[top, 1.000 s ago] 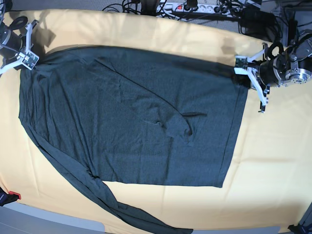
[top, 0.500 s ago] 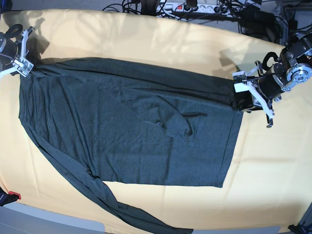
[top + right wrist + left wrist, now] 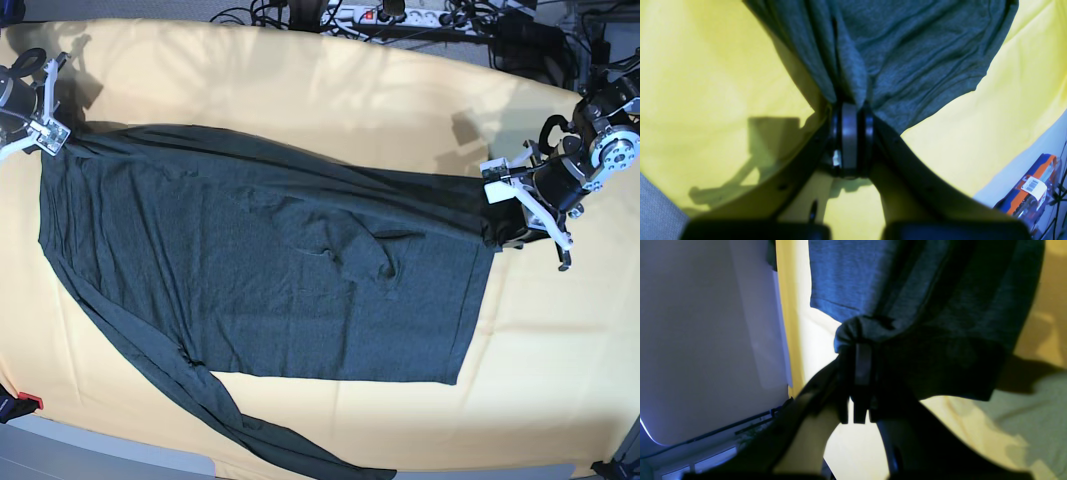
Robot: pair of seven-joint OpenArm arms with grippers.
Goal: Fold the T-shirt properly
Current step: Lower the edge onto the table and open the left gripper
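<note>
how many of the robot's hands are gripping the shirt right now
2. The left hand pinches the T-shirt at its corner on the right of the base view; the right hand pinches the far-left corner. Both are shut on bunched fabric.

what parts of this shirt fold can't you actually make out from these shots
- Base view: the T-shirt sleeve end runs off the bottom edge.
- Base view: the right gripper sits at the left edge, too small to show its jaws.
- Left wrist view: the left gripper is dark and blurred; bunched shirt hides how many layers it pinches.
- Right wrist view: the shirt drapes over the pads, hiding the held edge; the orange packaged item is cut off and unreadable.
</note>
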